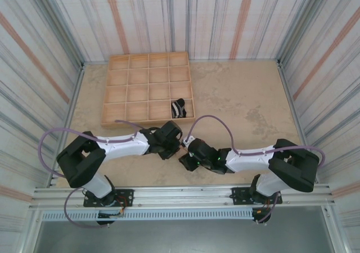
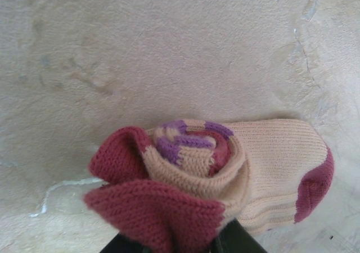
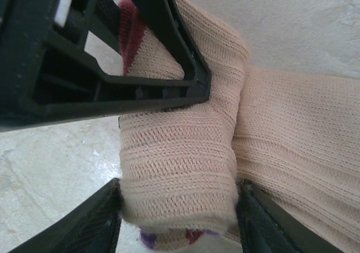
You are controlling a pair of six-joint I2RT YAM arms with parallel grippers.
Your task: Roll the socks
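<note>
Both arms reach inward, left end effector (image 1: 175, 148) and right end effector (image 1: 185, 160) nearly touching.

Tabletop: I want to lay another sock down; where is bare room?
Bare tabletop right of the wooden tray, and a strip to its left. Crowded at centre front, where both end effectors meet on the beige sock. The tray's near-right compartment holds a black sock.

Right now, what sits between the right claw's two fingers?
The rolled part of the beige sock, seen in the right wrist view; the left claw's finger presses on it from above.
</note>
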